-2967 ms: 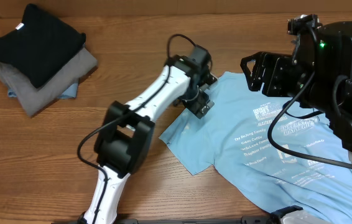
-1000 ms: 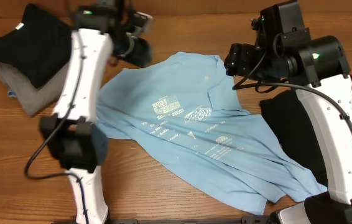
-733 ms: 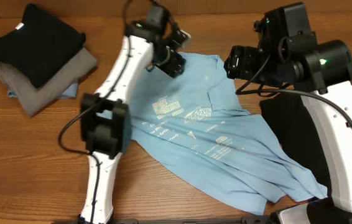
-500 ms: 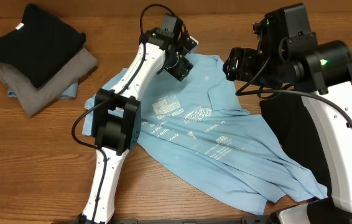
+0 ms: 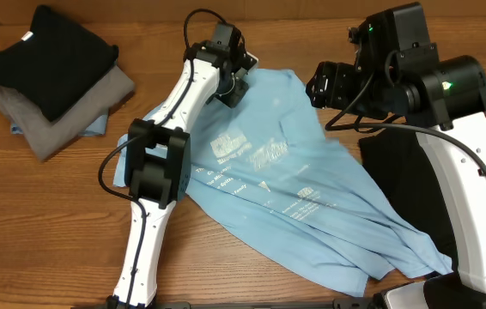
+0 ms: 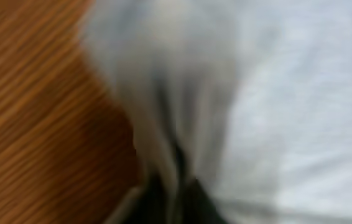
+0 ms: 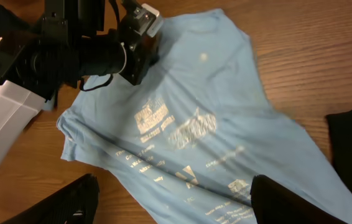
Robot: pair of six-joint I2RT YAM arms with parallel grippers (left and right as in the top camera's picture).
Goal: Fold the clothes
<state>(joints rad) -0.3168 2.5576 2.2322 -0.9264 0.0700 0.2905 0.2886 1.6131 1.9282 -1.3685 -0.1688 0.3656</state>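
Observation:
A light sky-blue T-shirt (image 5: pixel 294 180) with white print lies spread and rumpled across the middle of the wooden table, print up (image 7: pixel 182 124). My left gripper (image 5: pixel 234 84) sits at the shirt's far left edge, shut on a pinch of the blue cloth; its own view is blurred, and pale fabric (image 6: pixel 269 99) bunches down into the left gripper (image 6: pixel 173 190). My right gripper (image 5: pixel 322 86) hovers above the shirt's upper right part, open and holding nothing, its dark fingers (image 7: pixel 58 205) far apart. A plain black garment (image 5: pixel 402 184) lies to the right, partly under the right arm.
A stack of folded clothes (image 5: pixel 50 60), black on grey on blue, sits at the far left corner. Bare wood (image 5: pixel 45 223) shows in front of it. The left arm (image 5: pixel 166 146) stretches over the shirt's left side.
The left arm shut on the cloth and dragged the shirt to the left; the fabric around it has puckered. The right arm has come down and shifted a little sideways.

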